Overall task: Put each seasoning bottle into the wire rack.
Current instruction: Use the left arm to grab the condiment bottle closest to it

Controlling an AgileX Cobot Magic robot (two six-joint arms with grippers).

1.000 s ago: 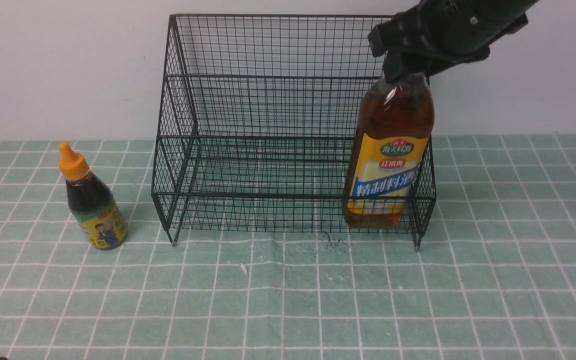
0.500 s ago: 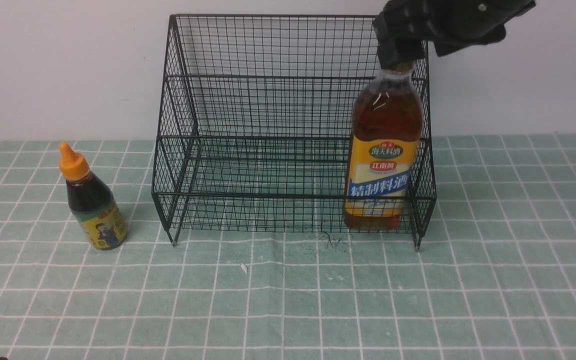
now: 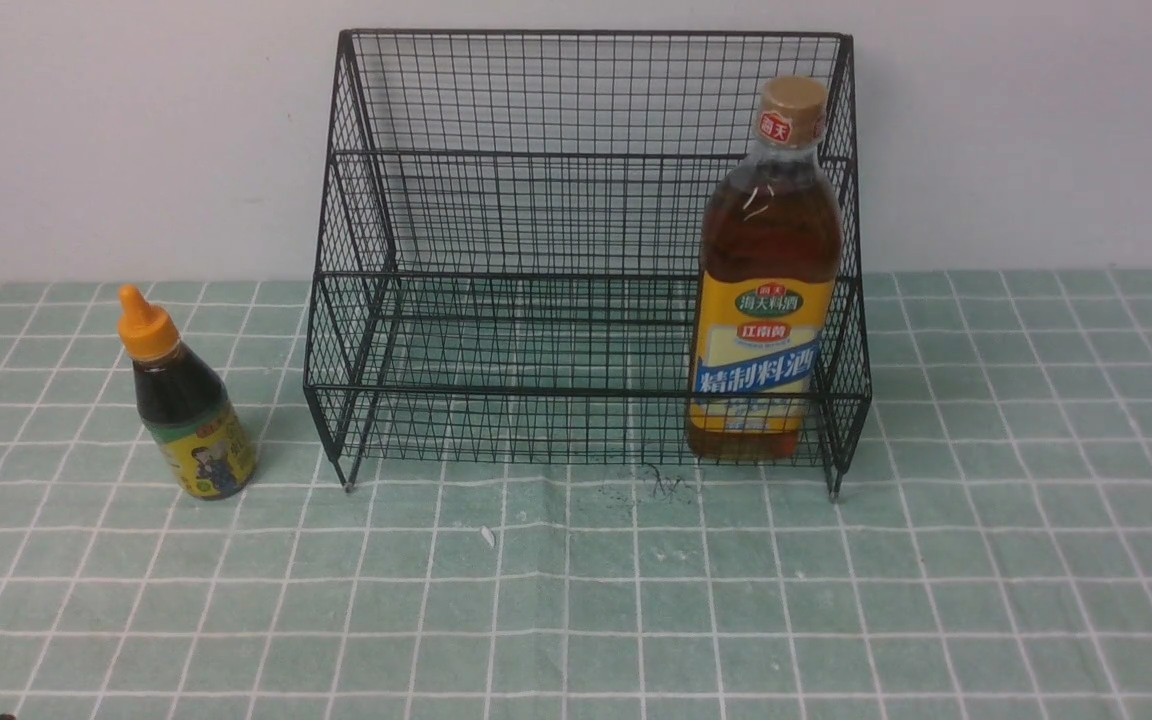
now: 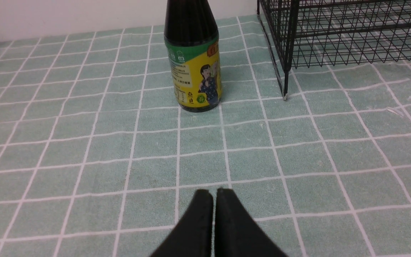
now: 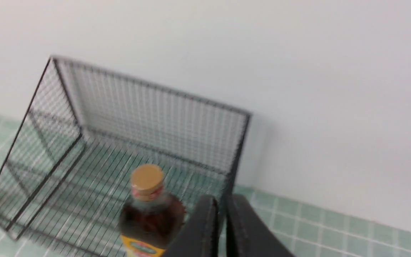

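Frontally, the black wire rack (image 3: 536,90) stands at the back of the green checked surface (image 3: 576,600), close to a pale wall (image 3: 86,130). The tall bottle (image 3: 771,290), filled with amber liquid and closed by a tan cap (image 3: 791,105), stands upright on the lower tier at the rack's right end, just beside the sloped side mesh; its yellow and blue label faces forward. The small bottle (image 3: 186,400), dark with an orange pointed cap and a yellow-green label, stands upright on the surface to the left of the rack, near its left front foot but not touching it. Seen from the left wrist, the left fingers (image 4: 202,214) are pressed together and hold nothing; they sit low over the surface, with the small bottle ahead and well apart. Seen from the right wrist, the right fingers (image 5: 205,221) are likewise closed on nothing, high above and in front of the rack, well away from the tall bottle's cap.
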